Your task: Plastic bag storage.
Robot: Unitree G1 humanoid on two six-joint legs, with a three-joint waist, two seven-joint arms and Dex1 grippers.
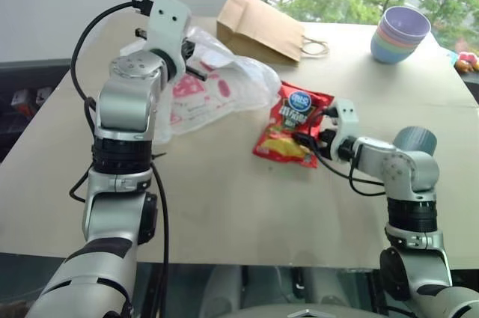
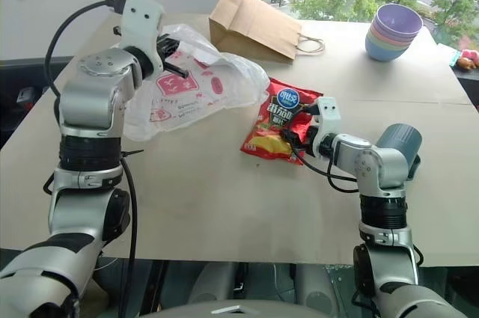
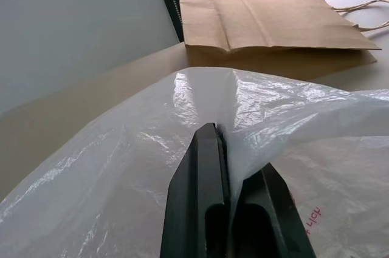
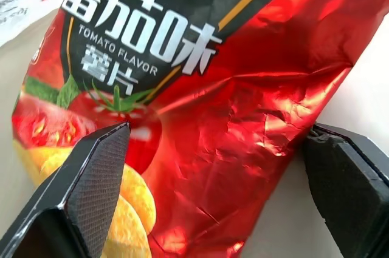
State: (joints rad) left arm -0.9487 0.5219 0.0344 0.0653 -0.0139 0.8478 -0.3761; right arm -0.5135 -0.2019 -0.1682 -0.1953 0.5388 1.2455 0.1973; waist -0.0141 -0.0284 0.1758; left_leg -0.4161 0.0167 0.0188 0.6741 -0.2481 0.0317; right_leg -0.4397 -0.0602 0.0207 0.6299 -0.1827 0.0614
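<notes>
1. Plastic bag (image 2: 196,86), translucent white film with faint red print, lies crumpled on the tan table (image 2: 224,206), just beside the red chips packet (image 2: 278,120) on its left, one edge lifted off the surface.
2. Left gripper (image 3: 226,142) has its two black fingers pressed together on a fold of that film; the left wrist view shows the pinched sheet rising between the fingers and draping away on both sides, a detail the head views hide behind the arm.
3. Right gripper (image 4: 219,173) hangs low over the chips packet with its jaws spread wide; the right wrist view shows one finger at each side of the packet's lower end, holding nothing, and makes the "Tomato Flavor" print legible.
4. Seen from the head, the right gripper sits at the packet's right edge; whether a finger touches the foil cannot be told.
5. Beyond the chips packet, toward the window, a brown paper bag (image 2: 253,26) with string handles lies flat, close behind the plastic bag.
6. Well apart from the packet, at the far right corner, stands a stack of pastel bowls (image 2: 394,32).
</notes>
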